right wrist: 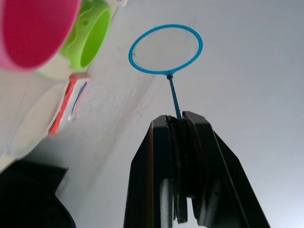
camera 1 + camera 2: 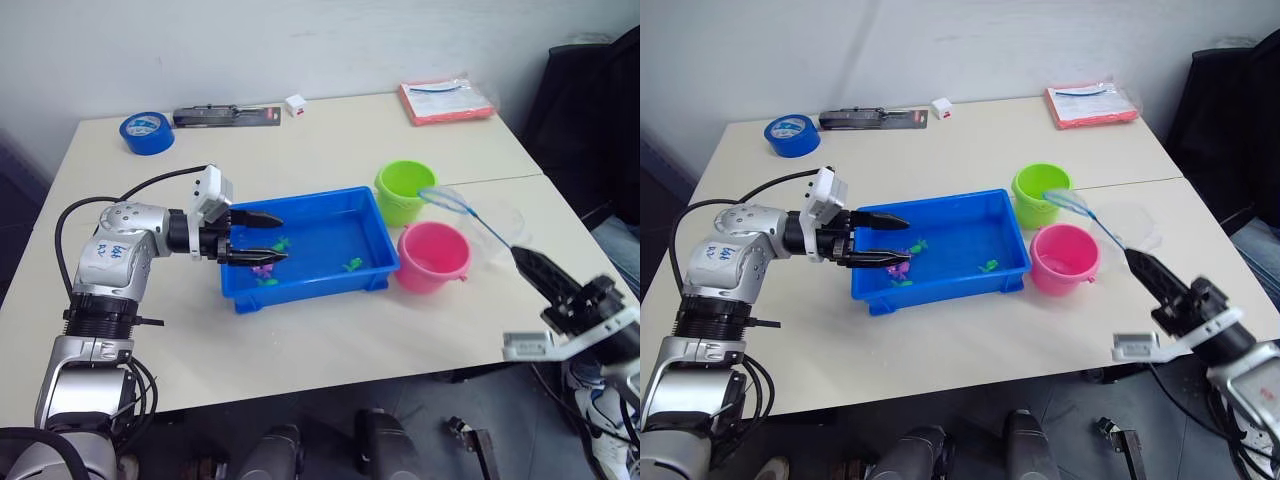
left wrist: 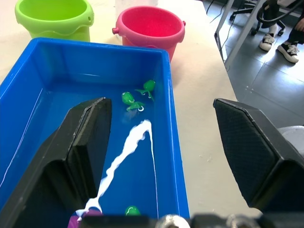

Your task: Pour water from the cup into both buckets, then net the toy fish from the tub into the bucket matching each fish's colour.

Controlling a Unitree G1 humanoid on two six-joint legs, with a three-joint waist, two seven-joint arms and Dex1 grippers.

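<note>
The blue tub (image 2: 237, 293) lies mid-table holding a little water and toy fish: green ones (image 2: 352, 265) (image 3: 128, 99) and a purple-pink one (image 2: 262, 270). My left gripper (image 2: 262, 237) hovers open over the tub's left end, with nothing between its fingers. To the right of the tub stand the lime green bucket (image 2: 405, 190) and the pink bucket (image 2: 433, 255). Beyond them sits the clear cup (image 2: 1137, 228). My right gripper (image 2: 522, 257) is shut on the net's thin handle (image 1: 175, 97). The net's blue hoop (image 2: 447, 200) hangs in the air by the green bucket's right rim.
At the back of the table are a blue tape roll (image 2: 147, 132), a black tool (image 2: 225, 116), a small white cube (image 2: 295, 104) and a red-edged packet (image 2: 447, 101). A black chair (image 2: 600, 100) stands off the right side. Bare tabletop stretches in front of the tub.
</note>
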